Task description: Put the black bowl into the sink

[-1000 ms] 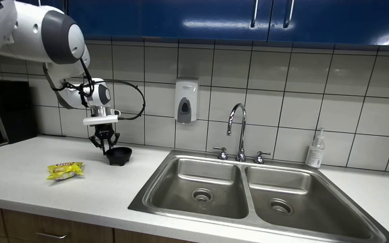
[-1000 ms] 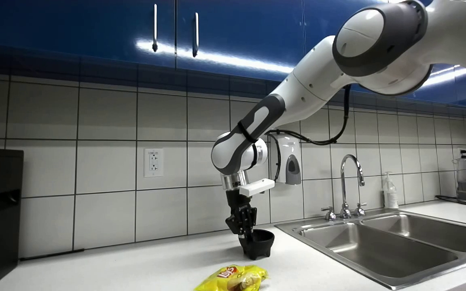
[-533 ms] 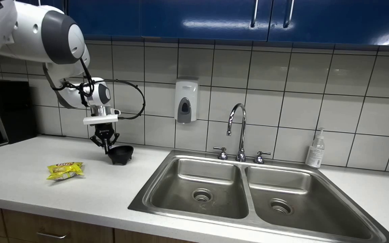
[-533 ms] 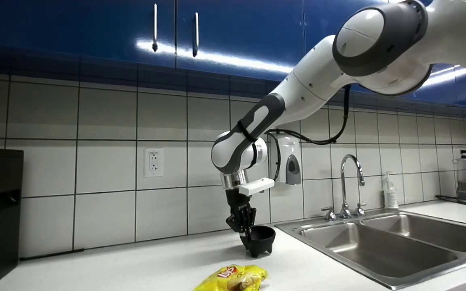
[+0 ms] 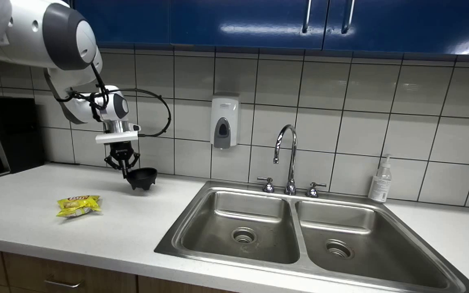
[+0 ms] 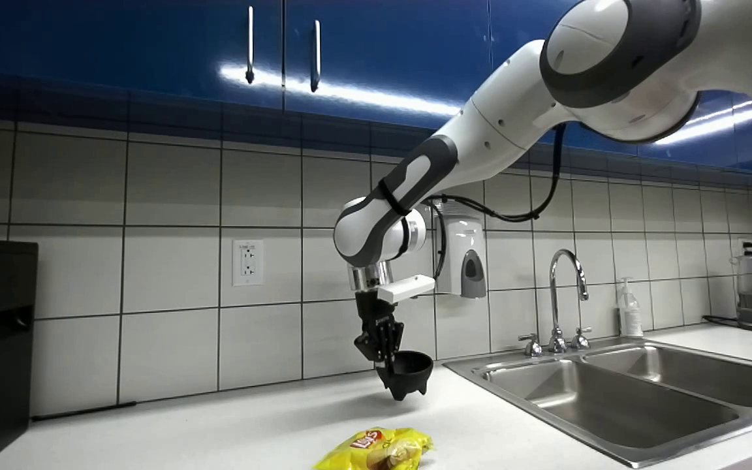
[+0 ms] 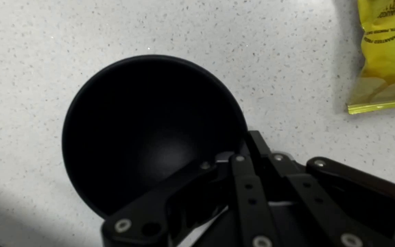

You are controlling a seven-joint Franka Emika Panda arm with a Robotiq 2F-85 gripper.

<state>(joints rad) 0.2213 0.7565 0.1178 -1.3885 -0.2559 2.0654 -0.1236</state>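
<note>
Along a speckled white bench [image 5: 108, 232] below a tiled backsplash [image 5: 193, 114]. Pinching the footed black bowl [image 6: 412, 380] by one side of its rim with a narrowed pincer [image 5: 126, 176], seemingly just clear of the bench, short of the sink [image 5: 302, 244]; presumably to keep the body free for lowering in. Hard, in the wrist view, to tell black fingertips [image 7: 258, 141] from rim; impossible to see the bowl's underside there, or the whole Lay's chip bag [image 7: 386, 61], cut by the edge.

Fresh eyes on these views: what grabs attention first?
Probably the big white arm, crossing in front of blue cabinets, its gripper holding a black bowl by the rim just above the counter. Then the bright yellow chip bag on that counter, and the steel double sink, right of the bowl in both exterior views.
</note>
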